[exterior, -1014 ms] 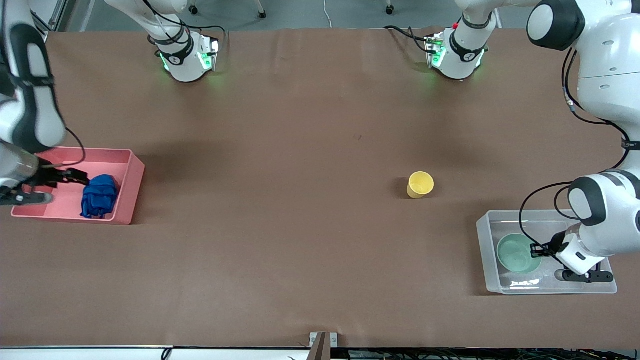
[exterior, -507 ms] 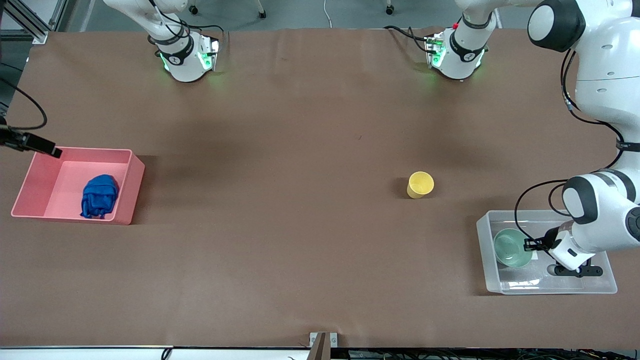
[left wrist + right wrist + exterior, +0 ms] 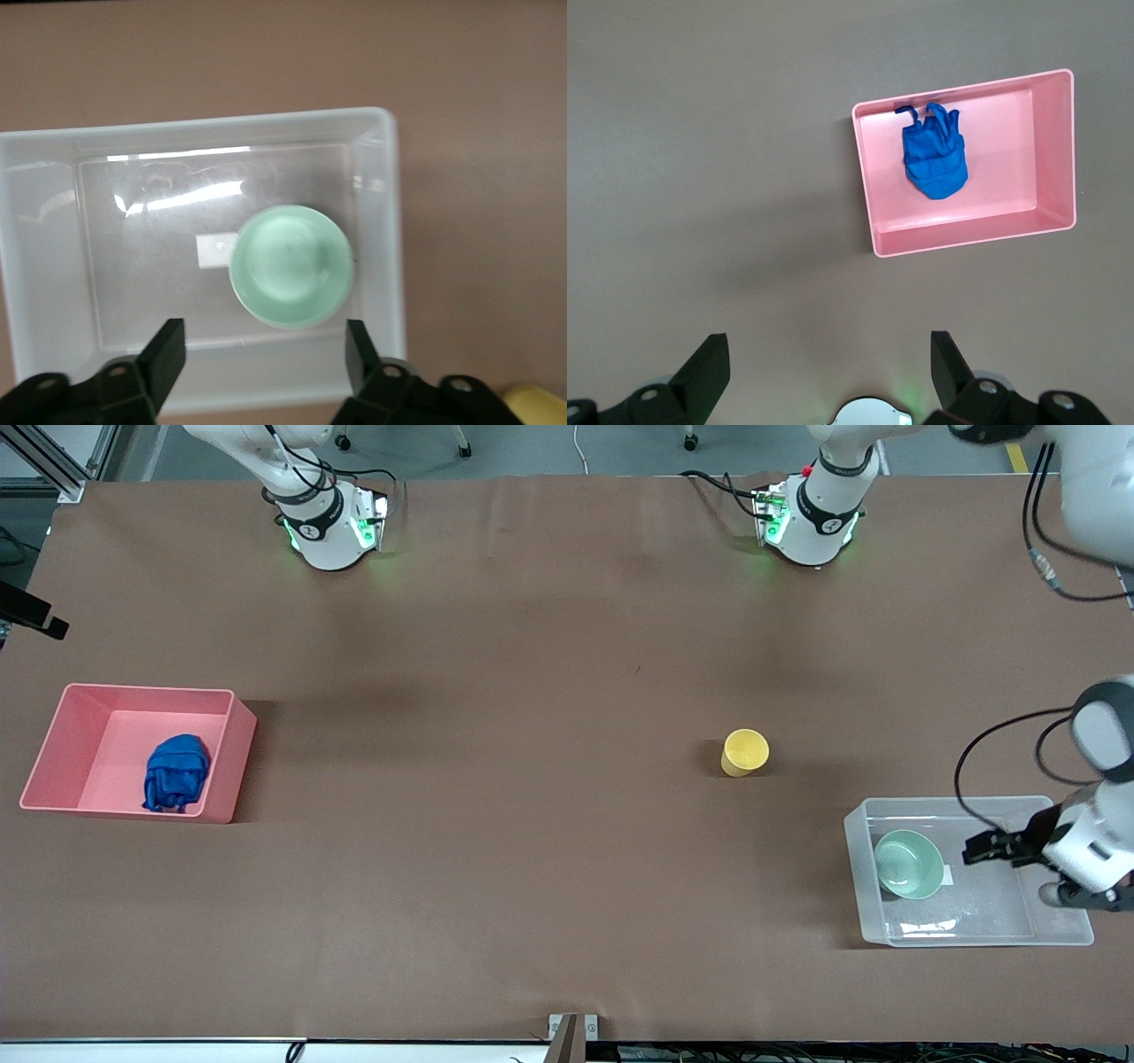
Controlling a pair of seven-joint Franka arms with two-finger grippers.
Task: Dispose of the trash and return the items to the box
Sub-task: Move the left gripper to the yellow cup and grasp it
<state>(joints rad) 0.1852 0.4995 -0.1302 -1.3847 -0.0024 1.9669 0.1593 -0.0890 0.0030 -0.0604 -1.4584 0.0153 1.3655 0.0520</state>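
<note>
Fingers of both grippers are spread, empty: left gripper [image 3: 264,350] over clear tub [image 3: 855,824] w/ mint bowl [image 3: 908,864] dropped inside; right gripper [image 3: 824,372] above worktop near pink bin [image 3: 244,748] holding blue wad [image 3: 177,772]. You've yellow cup [image 3: 744,752] left, mid-worktop.

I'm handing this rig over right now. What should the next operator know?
Left gripper: open, empty, over the clear box.
Right gripper: open, empty, up over the table near the pink bin.
Blue trash wad lies in the pink bin: done.
Mint-green bowl sits in the clear box: done.
Yellow cup stands on the table, farther from the front camera than the box.
Left to do: put the cup in the box.
</note>
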